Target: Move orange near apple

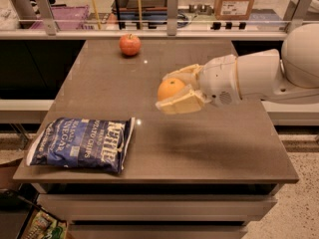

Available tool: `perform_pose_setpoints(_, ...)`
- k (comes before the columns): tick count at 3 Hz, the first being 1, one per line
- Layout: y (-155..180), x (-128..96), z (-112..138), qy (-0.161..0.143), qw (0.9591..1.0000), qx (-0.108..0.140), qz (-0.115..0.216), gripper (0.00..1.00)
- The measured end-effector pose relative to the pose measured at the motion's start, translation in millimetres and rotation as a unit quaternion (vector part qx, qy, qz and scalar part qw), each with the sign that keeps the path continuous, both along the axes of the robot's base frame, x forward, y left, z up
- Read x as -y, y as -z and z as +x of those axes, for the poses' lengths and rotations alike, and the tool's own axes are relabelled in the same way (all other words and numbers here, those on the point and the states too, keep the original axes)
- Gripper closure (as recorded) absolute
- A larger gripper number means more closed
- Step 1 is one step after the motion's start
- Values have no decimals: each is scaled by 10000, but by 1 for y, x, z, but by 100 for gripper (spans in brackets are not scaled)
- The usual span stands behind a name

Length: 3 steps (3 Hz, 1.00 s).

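The orange (170, 88), round and bright yellow-orange, sits between the two cream fingers of my gripper (168, 89), which is shut on it and holds it above the middle of the brown table (199, 143). The white arm reaches in from the right. The apple (129, 45), red-orange with a short dark stem, rests on the table's far side, up and left of the gripper, well apart from the orange.
A blue chip bag (82, 144) lies flat at the table's front left. A railing with posts (172, 6) runs behind the far edge, with boxes (233, 0) and bins beyond. The floor drops away at right and front.
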<state>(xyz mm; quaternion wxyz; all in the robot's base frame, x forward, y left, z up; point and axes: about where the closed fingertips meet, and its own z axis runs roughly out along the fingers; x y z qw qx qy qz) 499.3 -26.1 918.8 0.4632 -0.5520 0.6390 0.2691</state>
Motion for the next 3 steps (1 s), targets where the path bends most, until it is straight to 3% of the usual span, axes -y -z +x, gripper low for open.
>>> perform_pose_setpoints(3, -64, 27, 106, 740, 9957, 550, 7, 100)
